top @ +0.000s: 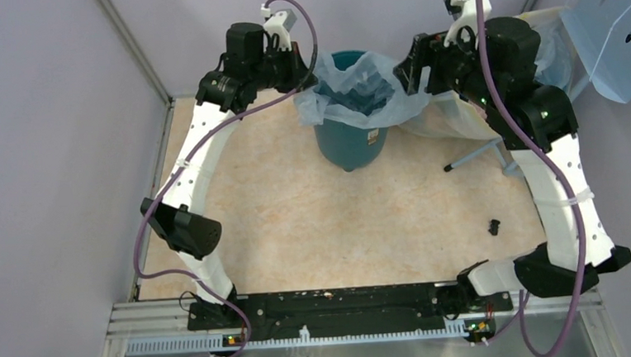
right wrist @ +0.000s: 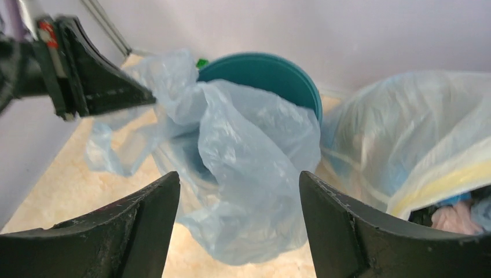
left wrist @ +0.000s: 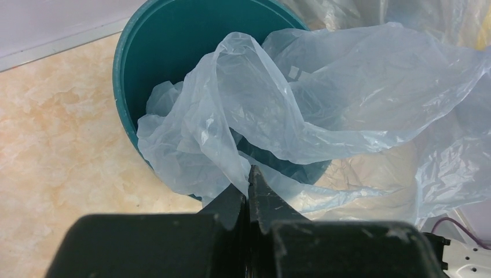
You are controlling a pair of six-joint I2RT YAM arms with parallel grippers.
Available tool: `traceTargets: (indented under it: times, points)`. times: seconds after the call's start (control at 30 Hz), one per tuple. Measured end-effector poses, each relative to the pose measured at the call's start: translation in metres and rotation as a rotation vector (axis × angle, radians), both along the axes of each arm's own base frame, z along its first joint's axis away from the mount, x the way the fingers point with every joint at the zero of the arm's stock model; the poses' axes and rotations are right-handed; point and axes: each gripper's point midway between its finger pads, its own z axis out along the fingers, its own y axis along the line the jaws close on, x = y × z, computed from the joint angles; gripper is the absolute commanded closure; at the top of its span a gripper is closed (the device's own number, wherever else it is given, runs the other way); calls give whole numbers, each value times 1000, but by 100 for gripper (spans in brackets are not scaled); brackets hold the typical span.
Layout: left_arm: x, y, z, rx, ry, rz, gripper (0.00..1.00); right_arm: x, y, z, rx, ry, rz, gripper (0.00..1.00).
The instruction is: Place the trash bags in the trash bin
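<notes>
The dark-teal trash bin [top: 351, 143] stands at the back of the table. The pale-blue trash bag [top: 349, 98] is draped over its mouth, partly inside and partly hanging over the rim. My left gripper [top: 310, 79] is at the bin's left rim. In the left wrist view it [left wrist: 249, 174] is shut on a fold of the bag [left wrist: 289, 104] above the bin [left wrist: 173, 46]. My right gripper [top: 409, 75] is at the bin's right side. In the right wrist view it [right wrist: 238, 179] is open, with the bag [right wrist: 249, 150] hanging ahead between its jaws and the bin [right wrist: 272, 66] behind.
A big yellowish translucent sack [top: 457, 112] [right wrist: 417, 127] lies right of the bin. A pale-blue perforated panel [top: 617, 27] leans at the back right. A grey rod [top: 472, 156] and a small black piece [top: 494, 226] lie on the table's right side.
</notes>
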Motion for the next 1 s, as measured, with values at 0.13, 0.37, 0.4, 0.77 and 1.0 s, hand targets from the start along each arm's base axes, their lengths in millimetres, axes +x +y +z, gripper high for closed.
traceTargets:
  times: [0.13,0.37,0.4,0.77,1.0]
  points:
    - [-2,1,3,-18,10,-6,100,-2,-5,-26,-30,54,-20,26]
    - [-5,7,12,-40,5,-4,100,11,0,-88,-102,215,-30,32]
    - [-4,10,13,-43,5,2,100,11,0,-92,-104,226,-31,30]
    - [2,23,16,-51,6,36,100,11,-19,-95,-147,234,-133,31]
    - [6,35,19,-57,1,56,100,16,-42,-96,-196,224,-256,45]
